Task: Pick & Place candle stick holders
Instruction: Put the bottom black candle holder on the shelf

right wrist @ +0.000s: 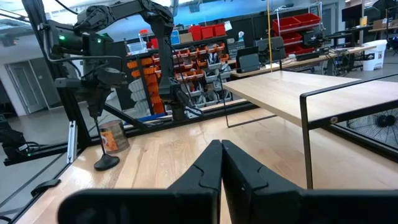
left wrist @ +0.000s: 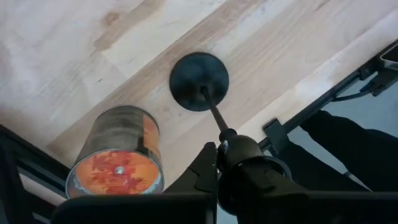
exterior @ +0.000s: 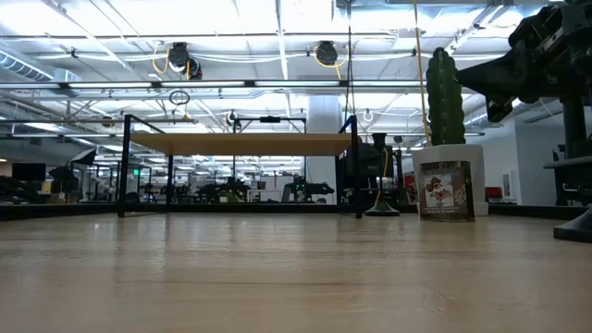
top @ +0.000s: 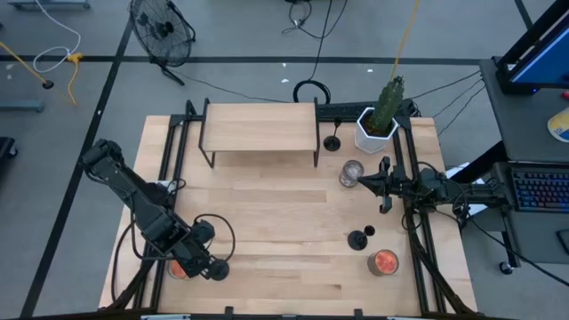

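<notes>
Pale wooden table (top: 267,213) sits in a big workshop. Left gripper (left wrist: 219,149) pinches one small black candle stick holder (left wrist: 200,82), near an orange can (left wrist: 118,155). Right gripper (right wrist: 221,163) is pressed together, empty.

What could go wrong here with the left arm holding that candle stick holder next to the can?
1. The left gripper grips the candle stick holder only by the cup at its top, so it might tilt or slip.
2. An orange-topped can stands right beside the holder's base; a sideways move could knock it.
3. Both sit near the table edge, so a dropped holder could roll off.
</notes>
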`<control>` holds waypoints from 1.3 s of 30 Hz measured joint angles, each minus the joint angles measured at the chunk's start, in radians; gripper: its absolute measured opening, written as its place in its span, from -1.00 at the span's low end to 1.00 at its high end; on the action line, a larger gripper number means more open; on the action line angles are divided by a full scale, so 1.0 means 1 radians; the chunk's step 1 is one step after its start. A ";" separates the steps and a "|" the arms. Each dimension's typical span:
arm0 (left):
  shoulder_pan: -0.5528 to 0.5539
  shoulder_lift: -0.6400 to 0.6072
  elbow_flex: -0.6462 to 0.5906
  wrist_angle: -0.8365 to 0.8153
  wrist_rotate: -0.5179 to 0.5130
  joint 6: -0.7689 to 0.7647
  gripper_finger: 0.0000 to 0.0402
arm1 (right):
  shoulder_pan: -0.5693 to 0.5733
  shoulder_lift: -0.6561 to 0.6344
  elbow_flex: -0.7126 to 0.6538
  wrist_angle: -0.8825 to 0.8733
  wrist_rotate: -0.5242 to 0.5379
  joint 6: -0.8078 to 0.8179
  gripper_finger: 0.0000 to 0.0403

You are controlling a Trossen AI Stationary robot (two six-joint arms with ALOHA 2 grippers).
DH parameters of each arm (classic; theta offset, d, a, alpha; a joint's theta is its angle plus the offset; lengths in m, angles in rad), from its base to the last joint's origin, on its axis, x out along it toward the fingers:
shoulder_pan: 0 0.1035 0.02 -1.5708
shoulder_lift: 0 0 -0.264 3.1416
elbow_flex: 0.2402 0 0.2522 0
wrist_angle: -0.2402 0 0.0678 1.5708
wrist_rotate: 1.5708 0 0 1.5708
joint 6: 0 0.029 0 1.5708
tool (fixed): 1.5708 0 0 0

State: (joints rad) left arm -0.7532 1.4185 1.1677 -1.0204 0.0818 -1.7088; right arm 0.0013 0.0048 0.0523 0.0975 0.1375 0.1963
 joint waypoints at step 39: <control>0.434 -0.132 0.076 0.366 -0.112 0.346 -0.91 | 0.000 0.000 0.000 0.003 -0.003 -0.003 -1.00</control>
State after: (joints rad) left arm -0.3191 1.2869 1.2442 -0.6544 -0.0297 -1.3628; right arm 0.0016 0.0048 0.0522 0.1005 0.1349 0.1928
